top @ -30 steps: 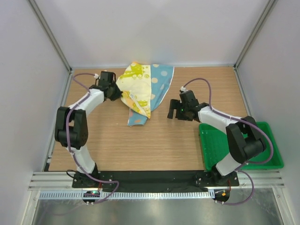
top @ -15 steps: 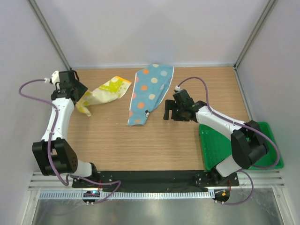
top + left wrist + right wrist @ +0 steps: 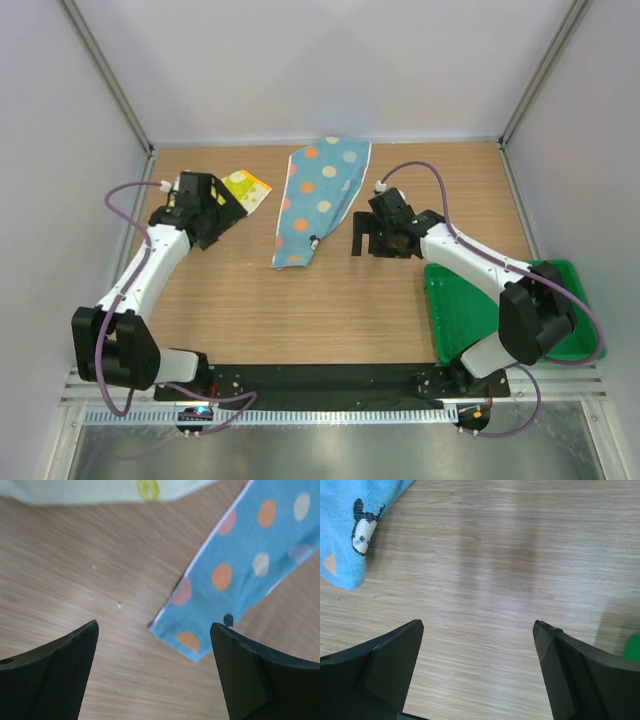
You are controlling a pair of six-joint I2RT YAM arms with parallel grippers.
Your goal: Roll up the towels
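"Where are the towels?"

"The blue towel (image 3: 322, 195) lies flat at the back of the desk (image 3: 330, 310). Its wide end reaches the back edge, and its thin end points to the front, a bit left. The yellow towel (image 3: 248, 187) is to its left, partly hidden by the left hand (image 3: 154, 626)."

"Are the hands holding anything?"

"No, both are spread wide with nothing in them. The right hand (image 3: 479, 625) hangs over bare wood by the blue towel's thin end. There is open wood across the front, and a green tray (image 3: 560, 335) sits at the front right."
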